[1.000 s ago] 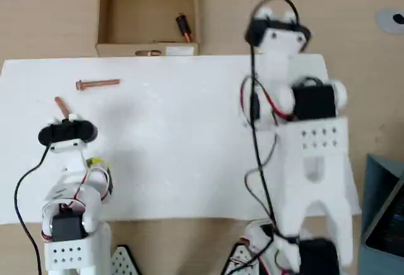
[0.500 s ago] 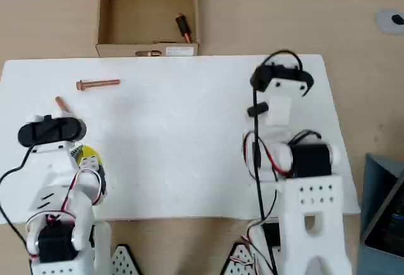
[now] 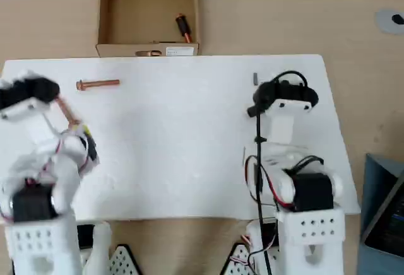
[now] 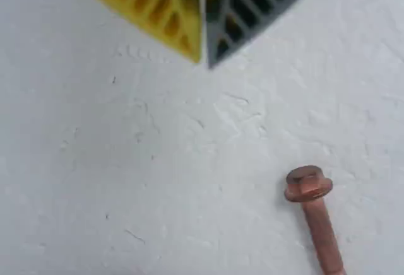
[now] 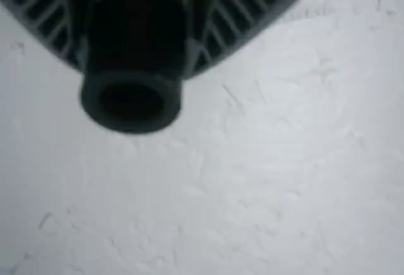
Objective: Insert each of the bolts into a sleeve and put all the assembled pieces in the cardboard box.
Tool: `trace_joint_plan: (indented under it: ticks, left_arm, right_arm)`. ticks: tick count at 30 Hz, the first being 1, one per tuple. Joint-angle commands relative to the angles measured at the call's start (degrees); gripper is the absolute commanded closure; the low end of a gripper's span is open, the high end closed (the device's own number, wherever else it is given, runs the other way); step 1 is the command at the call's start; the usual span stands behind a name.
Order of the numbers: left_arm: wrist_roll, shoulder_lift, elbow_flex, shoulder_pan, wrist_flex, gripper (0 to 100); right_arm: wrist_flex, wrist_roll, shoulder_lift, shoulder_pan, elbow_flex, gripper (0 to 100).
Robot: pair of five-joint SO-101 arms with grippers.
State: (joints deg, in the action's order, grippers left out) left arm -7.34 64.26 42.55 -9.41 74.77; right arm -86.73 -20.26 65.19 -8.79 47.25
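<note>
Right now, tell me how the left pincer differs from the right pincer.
The left pincer is shut on nothing, while the right pincer is shut on a black sleeve. The left pincer has one yellow finger and one grey, while the right pincer's fingers both look grey. Both hang over the white mat.

Even, diffuse light from overhead, with no glare.
In the high view the white mat (image 3: pixel 177 149) is bright, with only faint, soft-edged shadows at lower left and lower centre, and the cardboard box (image 3: pixel 148 13) is dimmer along its inner walls. In the right wrist view the sleeve (image 5: pixel 132 95), upper left, is dark and out of focus.
</note>
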Motion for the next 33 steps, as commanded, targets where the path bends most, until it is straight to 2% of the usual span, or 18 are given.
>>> trace_joint_plan:
  ticks: [1, 6, 15, 24, 28, 33]
  left_arm:
    - [-5.9, -11.6, -11.2, 0.1, 0.4, 100]
    - [-14.1, -22.4, -20.8, 0.1, 0.4, 100]
    - [-26.5, -40.6, -30.7, -1.1, 0.7, 100]
    - [-38.2, -66.9, -54.2, -3.0, 15.5, 100]
    - [-39.6, -78.1, -66.8, -3.3, 21.0, 100]
    - [-41.6, -88.7, -80.2, -4.9, 22.7, 100]
  right_arm:
    - [0.7, 0.4, 2.2, 2.5, 0.3, 98.9]
    - [0.4, 0.6, 2.7, 6.7, 0.5, 98.9]
    - [0.4, 1.3, 2.8, 10.2, 0.4, 98.9]
    - [0.6, 1.0, 2.9, 10.9, 0.4, 98.9]
    - [0.9, 1.0, 2.9, 10.9, 0.4, 98.9]
    - [0.9, -0.1, 2.9, 10.9, 0.4, 98.9]
